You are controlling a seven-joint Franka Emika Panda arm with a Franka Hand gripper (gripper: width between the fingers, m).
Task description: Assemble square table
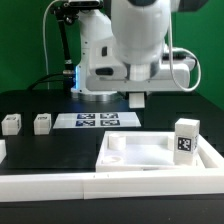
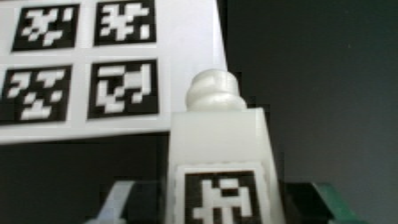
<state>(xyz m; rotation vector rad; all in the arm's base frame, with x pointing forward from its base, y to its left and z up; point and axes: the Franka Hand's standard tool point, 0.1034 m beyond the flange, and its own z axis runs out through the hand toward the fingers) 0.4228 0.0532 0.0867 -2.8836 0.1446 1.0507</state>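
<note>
In the wrist view a white leg post (image 2: 222,140) with a black-and-white tag sits between my fingers, its rounded screw tip pointing away over the marker board (image 2: 89,70). My gripper (image 2: 222,208) is shut on this post. In the exterior view the gripper (image 1: 137,99) hangs above the right end of the marker board (image 1: 97,120), and the held post hardly shows there. The square table slab (image 1: 150,158) lies in front, with a raised socket (image 1: 113,146) at its left corner. A tagged leg post (image 1: 185,140) stands upright at its right side.
Two more white leg posts (image 1: 11,124) (image 1: 42,123) lie on the black worktop at the exterior view's left. A low white wall (image 1: 60,182) runs along the front edge. The robot's base (image 1: 100,70) rises behind the marker board.
</note>
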